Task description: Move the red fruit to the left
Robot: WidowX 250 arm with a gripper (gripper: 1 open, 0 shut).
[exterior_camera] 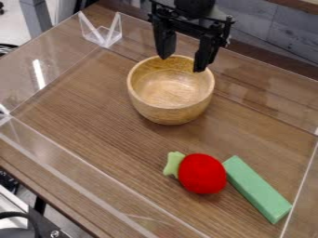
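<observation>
Nearest to us, toward the right of the wooden table point(87, 130), we see the red fruit point(203, 174) lying on the surface, its small light-green leafy piece pointing left. Just beside it on the right lies a flat green block point(256, 188), angled and touching or nearly touching the fruit. Farther back, near the middle, stands a wooden bowl point(172, 89). Above the bowl's far rim we see the gripper point(184, 52) pointing down, its fingers point(165, 42) spread apart and holding nothing. Clear walls point(99, 30) edge the table.
</observation>
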